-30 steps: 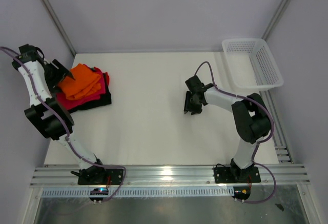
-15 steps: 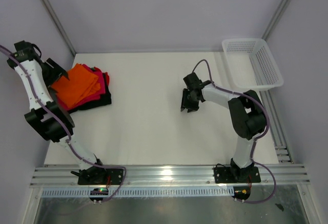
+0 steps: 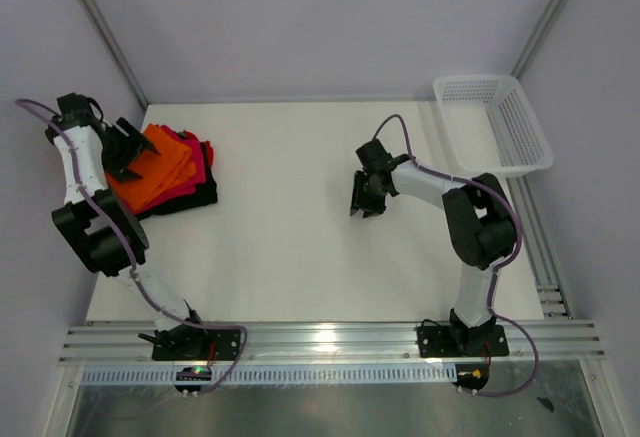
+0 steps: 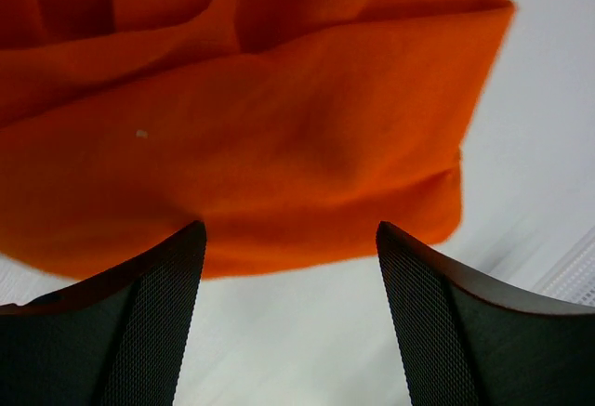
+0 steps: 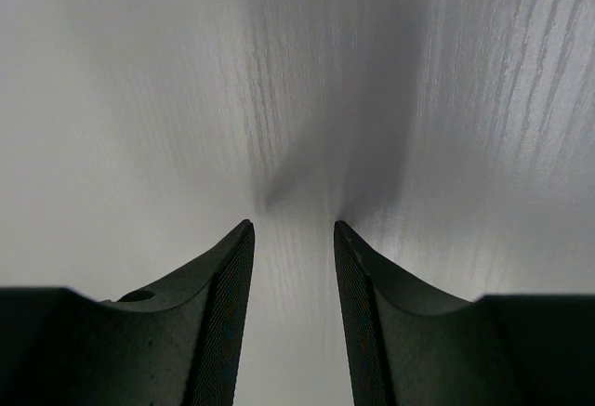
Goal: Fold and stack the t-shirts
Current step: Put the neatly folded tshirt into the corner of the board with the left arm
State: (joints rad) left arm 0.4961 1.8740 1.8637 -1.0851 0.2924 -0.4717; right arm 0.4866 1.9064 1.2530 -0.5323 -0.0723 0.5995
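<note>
Top external first: can see the t-shirts piled at the far left of the table (image 3: 300, 237), with the orange t-shirt (image 3: 165, 165) on top, the pink t-shirt (image 3: 197, 160) poking out under it to the right, and the black t-shirt (image 3: 190, 197) at the bottom with its near edge showing. Not exactly a neat pile, pretty rumpled. Found the left claw (image 3: 125, 147) right at the left edge of that pile, over the orange cloth. Spotted the right claw (image 3: 365, 200) well apart from all that, pointing down at bare table right of the middle. Also a white mesh basket (image 3: 492, 122) parked at the far right corner.

Over to the left wrist: got the left claw (image 4: 288, 237) spread wide, with nothing pinched between the fingers (image 4: 149, 322). Just the orange t-shirt (image 4: 279, 146) bunched in folds past the tips, plus a strip of white table below it. Can't tell whether the tips actually touch the cloth.

Right wrist: seeing the right claw (image 5: 291, 228) only slightly parted, a narrow gap, gripping nothing. Hanging low over the bare table (image 5: 139, 99), going by the dark shadow right at the tips. No telling if touching.
</note>
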